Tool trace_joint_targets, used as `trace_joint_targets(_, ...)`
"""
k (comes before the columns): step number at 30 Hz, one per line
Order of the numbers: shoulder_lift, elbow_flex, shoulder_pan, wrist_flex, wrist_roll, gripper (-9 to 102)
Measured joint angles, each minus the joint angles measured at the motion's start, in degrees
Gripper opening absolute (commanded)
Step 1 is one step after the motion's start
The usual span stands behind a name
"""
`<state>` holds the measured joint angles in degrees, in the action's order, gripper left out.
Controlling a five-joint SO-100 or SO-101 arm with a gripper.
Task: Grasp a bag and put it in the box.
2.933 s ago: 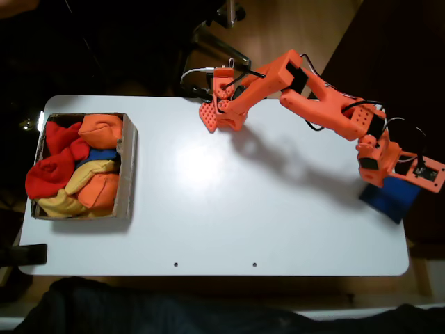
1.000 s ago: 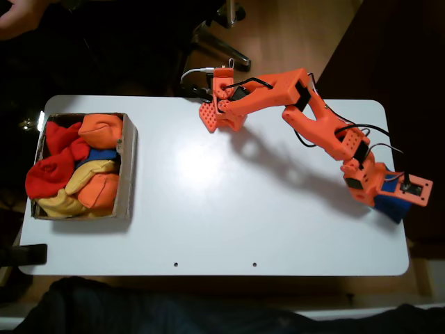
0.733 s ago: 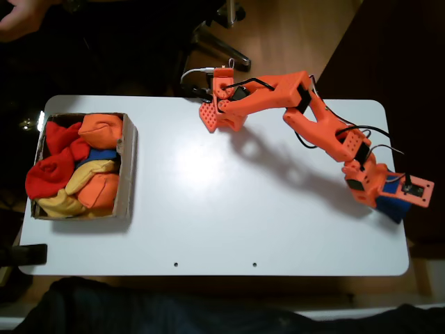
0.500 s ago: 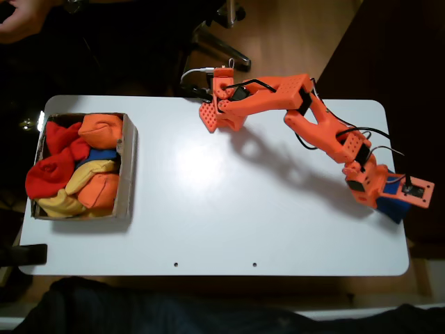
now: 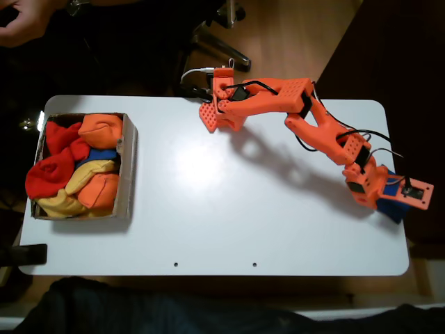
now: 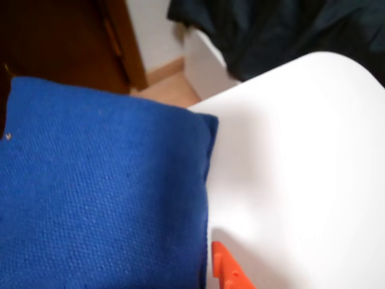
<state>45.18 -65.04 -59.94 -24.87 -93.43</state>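
The blue bag (image 5: 397,208) lies at the table's right edge, mostly covered by my orange gripper (image 5: 386,197), which is down on top of it. In the wrist view the bag (image 6: 102,192) takes up the left half, its corner hanging past the table's edge. One orange fingertip (image 6: 224,272) shows just right of the bag's side edge, and the other finger is out of frame, so the jaws stand apart. The cardboard box (image 5: 127,167) sits at the far left, holding red, orange and yellow bean bags and a blue one (image 5: 104,154).
The white table (image 5: 208,209) is bare between box and arm. The arm's base (image 5: 221,104) stands at the back edge. A person's hand (image 5: 21,10) shows at the top left. A chair base (image 5: 222,35) stands behind the table, and dark cloth (image 5: 139,309) lies along the front.
The gripper has dropped from above the blue bag down onto it, covering most of it. In the last half second it barely shifted. The person's hand came into view at the top left.
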Motion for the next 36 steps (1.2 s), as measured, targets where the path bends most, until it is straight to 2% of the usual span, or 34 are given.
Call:
trace_joint_targets(5, -0.8, 0.4, -0.2, 0.0, 1.1, 68)
trace_joint_targets(11, -1.2, 1.1, -0.5, 0.0, 1.4, 67)
trace_joint_targets(24, -2.3, 2.3, -1.0, 0.0, 2.2, 55)
trace_joint_targets(30, -2.4, 2.6, -1.7, -0.1, 2.2, 40)
trace_joint_targets(36, -2.4, 2.9, -2.3, -0.2, 2.2, 38)
